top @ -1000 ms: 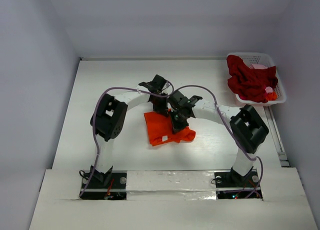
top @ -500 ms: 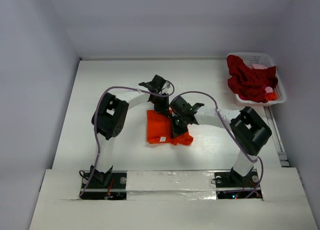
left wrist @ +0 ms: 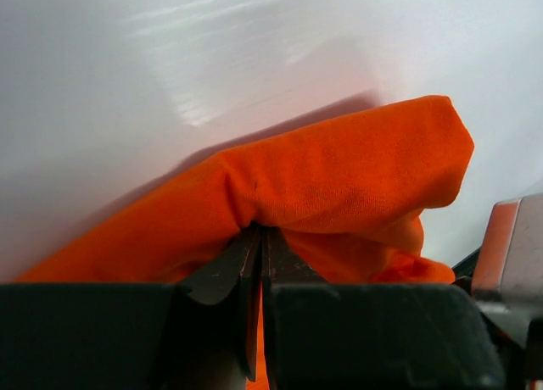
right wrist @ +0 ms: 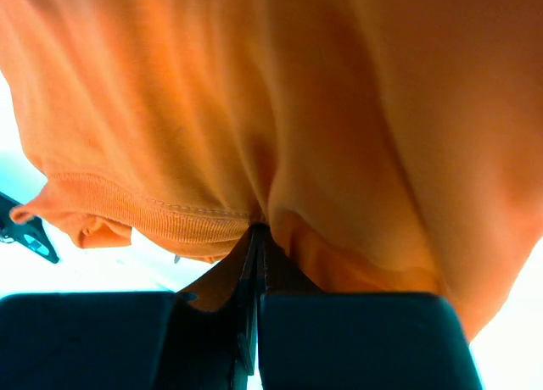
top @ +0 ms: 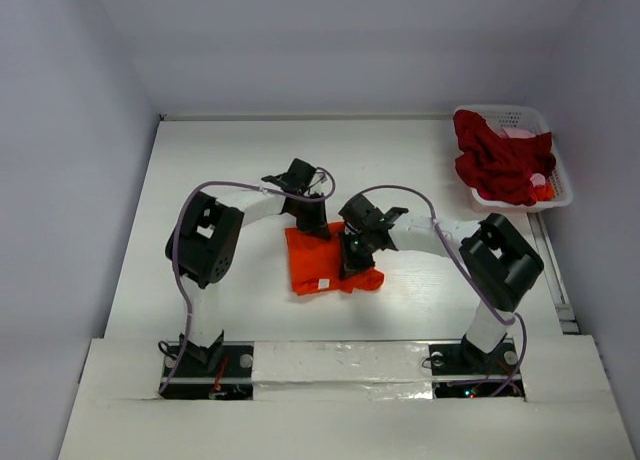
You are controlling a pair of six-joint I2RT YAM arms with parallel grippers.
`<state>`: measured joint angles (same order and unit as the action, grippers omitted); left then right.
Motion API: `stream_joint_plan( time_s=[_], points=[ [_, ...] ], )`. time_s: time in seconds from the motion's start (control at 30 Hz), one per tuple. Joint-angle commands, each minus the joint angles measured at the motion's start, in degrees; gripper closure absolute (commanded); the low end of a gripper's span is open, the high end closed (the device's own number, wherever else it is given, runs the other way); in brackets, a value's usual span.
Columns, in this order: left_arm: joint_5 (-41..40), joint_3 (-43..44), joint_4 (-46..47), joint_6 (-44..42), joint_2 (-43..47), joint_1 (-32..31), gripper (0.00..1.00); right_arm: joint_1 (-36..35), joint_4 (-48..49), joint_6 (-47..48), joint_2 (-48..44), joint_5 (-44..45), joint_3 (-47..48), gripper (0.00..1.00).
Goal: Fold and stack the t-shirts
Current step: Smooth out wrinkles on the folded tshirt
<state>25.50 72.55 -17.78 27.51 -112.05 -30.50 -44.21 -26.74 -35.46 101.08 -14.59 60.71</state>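
Note:
The bright orange-red t-shirt [top: 318,261] lies partly folded on the white table near the middle. My left gripper [top: 309,225] is shut on its far edge; the left wrist view shows the orange cloth [left wrist: 339,178] pinched between the closed jaws [left wrist: 259,237]. My right gripper [top: 352,256] is shut on the shirt's right part; the right wrist view shows the cloth and ribbed hem [right wrist: 170,220] hanging over the closed jaws [right wrist: 257,233]. The dark crimson t-shirt [top: 500,160] sits bunched in the basket at the back right, with a bit of pink cloth [top: 522,134].
The white lattice basket [top: 553,180] stands at the table's back right corner. Purple cables loop over both arms. Grey walls close in on the table at the left, back and right.
The left gripper has moved slightly left with the orange-red shirt; the right gripper stayed about where it was and the shirt's shape is much the same.

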Motion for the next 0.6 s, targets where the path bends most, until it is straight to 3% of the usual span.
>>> stream_joint_plan(
  time_s=[0.0, 0.2, 0.57],
  points=[
    [-6.8, -5.1, -6.8, -2.0, -0.5, 0.9, 1.0, -0.3, -4.2, -1.0, 1.0, 1.7, -0.6, 1.0],
    [-5.8, -9.5, -4.8, -1.0, 1.0, 0.9, 1.0, 3.0, -3.0, -1.7, 2.2, 2.4, -2.4, 1.0],
    [-5.1, -16.3, -2.3, 0.6, 4.6, 0.9, 1.0, 12.1, -4.8, -1.3, 5.5, 4.8, 2.6, 1.0]
  ],
)
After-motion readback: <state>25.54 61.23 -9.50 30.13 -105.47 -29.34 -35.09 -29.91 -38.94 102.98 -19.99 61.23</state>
